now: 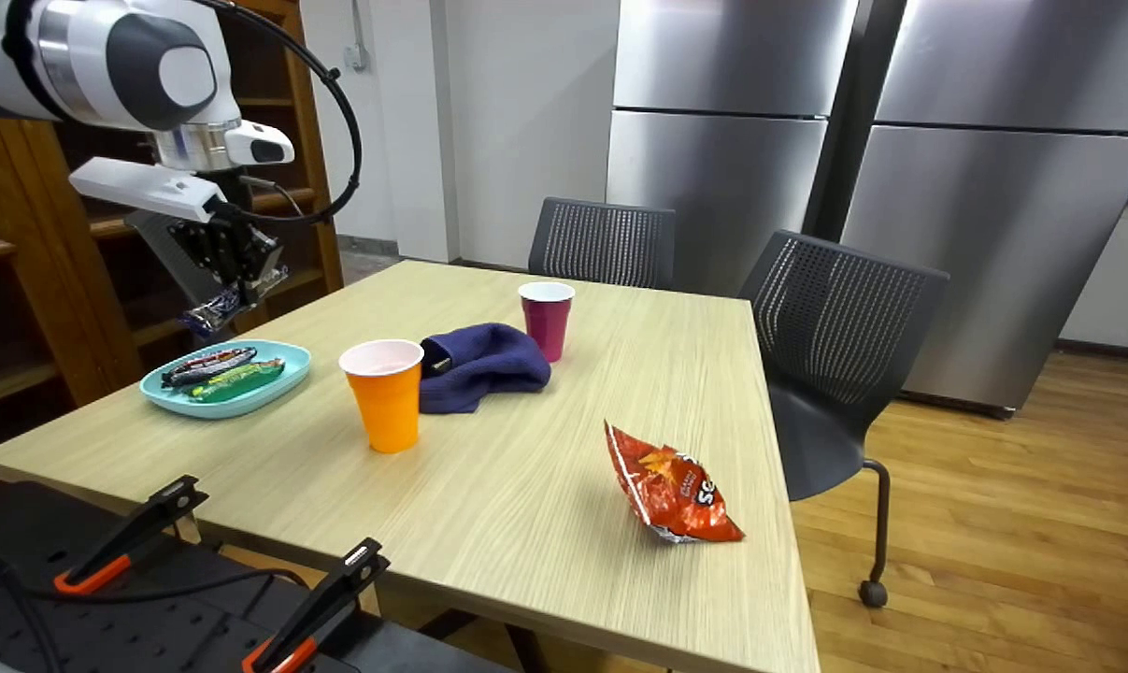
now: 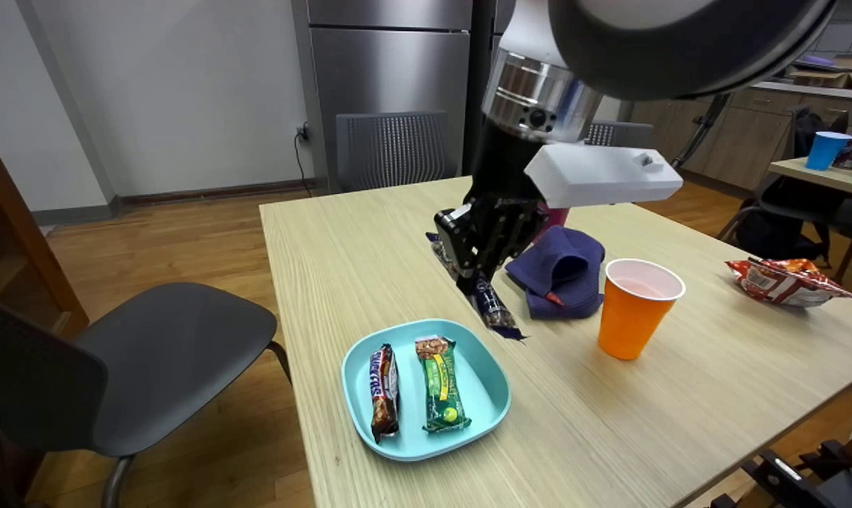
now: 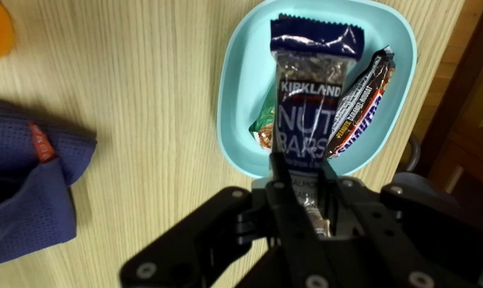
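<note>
My gripper (image 3: 304, 170) is shut on a dark blue Kirkland nut bar (image 3: 309, 108), gripping it around the middle. The bar's two ends stick out past the fingers. In both exterior views the gripper (image 1: 243, 283) (image 2: 472, 274) holds the bar (image 1: 212, 312) (image 2: 495, 309) in the air above the table, close to a light blue plate (image 1: 297, 366) (image 2: 495, 406) (image 3: 224, 120). On the plate lie a brown Snickers bar (image 2: 383, 395) (image 3: 363, 106) and a green-wrapped bar (image 2: 442, 388) (image 3: 266, 116). In the wrist view the held bar partly covers the green one.
An orange cup (image 1: 391, 407) (image 2: 630, 317) stands beside a crumpled purple towel (image 1: 493, 369) (image 2: 570, 282) (image 3: 29, 192). A magenta cup (image 1: 547, 327) stands behind the towel. A red snack bag (image 1: 676, 491) (image 2: 786, 282) lies farther off. Chairs (image 1: 830, 374) (image 2: 178, 346) stand around the table.
</note>
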`<act>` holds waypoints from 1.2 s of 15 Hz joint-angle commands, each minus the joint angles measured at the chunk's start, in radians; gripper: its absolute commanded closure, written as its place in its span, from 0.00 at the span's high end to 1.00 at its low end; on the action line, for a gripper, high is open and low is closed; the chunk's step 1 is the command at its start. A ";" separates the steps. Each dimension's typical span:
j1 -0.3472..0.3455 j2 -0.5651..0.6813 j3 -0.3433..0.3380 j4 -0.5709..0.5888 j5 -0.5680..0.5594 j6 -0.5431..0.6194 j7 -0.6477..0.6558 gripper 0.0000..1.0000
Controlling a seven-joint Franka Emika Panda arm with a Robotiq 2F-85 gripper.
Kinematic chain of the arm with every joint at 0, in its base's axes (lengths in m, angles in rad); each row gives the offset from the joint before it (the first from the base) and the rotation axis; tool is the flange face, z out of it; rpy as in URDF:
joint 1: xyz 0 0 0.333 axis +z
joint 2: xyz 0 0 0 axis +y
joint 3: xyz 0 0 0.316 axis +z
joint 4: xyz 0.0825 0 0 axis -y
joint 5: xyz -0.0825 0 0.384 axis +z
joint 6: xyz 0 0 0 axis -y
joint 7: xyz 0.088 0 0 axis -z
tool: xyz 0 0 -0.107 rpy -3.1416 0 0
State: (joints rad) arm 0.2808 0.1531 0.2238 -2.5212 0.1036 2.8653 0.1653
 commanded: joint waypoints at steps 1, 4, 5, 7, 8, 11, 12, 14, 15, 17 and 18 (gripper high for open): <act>0.027 0.111 -0.022 0.087 -0.065 -0.002 0.081 0.05; 0.059 0.170 -0.052 0.130 -0.100 -0.014 0.128 0.05; 0.071 0.186 -0.065 0.141 -0.107 -0.019 0.141 0.05; 0.089 0.208 -0.080 0.152 -0.107 -0.024 0.153 0.05; 0.097 0.217 -0.086 0.155 -0.106 -0.025 0.156 0.05; 0.123 0.240 -0.109 0.144 -0.110 -0.024 0.168 0.05; 0.130 0.245 -0.116 0.141 -0.110 -0.024 0.173 0.05; 0.136 0.260 -0.125 0.143 -0.105 -0.026 0.178 0.05; 0.142 0.269 -0.134 0.146 -0.106 -0.026 0.185 0.05; 0.147 0.284 -0.143 0.154 -0.102 -0.027 0.193 0.05; 0.149 0.290 -0.150 0.157 -0.101 -0.030 0.200 0.05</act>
State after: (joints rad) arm 0.4055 0.4277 0.1014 -2.3907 0.0209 2.8623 0.3145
